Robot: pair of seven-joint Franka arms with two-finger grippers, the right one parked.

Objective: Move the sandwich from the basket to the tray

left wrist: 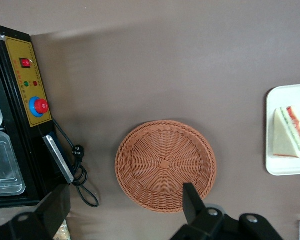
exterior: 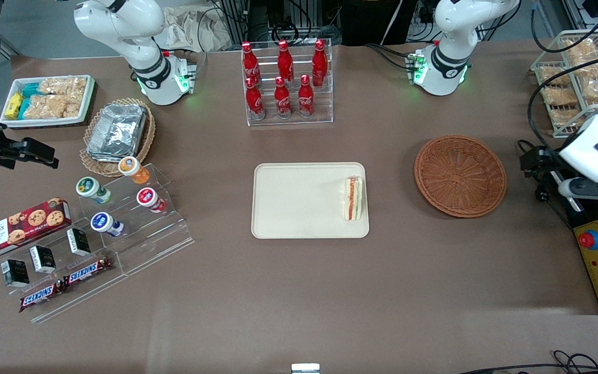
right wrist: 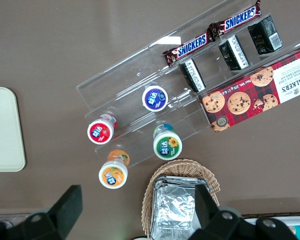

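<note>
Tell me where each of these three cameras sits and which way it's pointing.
Front view: high up, facing both arm bases, looking down on the tray, sandwich and basket.
Left wrist view: on the working arm, looking down at the basket; its open pincer hangs above the basket's edge.
Right wrist view: on the parked arm, over the snack rack.
All three show the tray.

My front camera looks steeply down over the whole brown tabletop (exterior: 299, 291). My left wrist camera hangs high, sharing the round reddish-brown wicker basket (exterior: 460, 175) (left wrist: 165, 165) and the cream rectangular tray (exterior: 299, 200) (left wrist: 285, 170), with the open-fingered tool (left wrist: 122, 205) at its edge.
</note>
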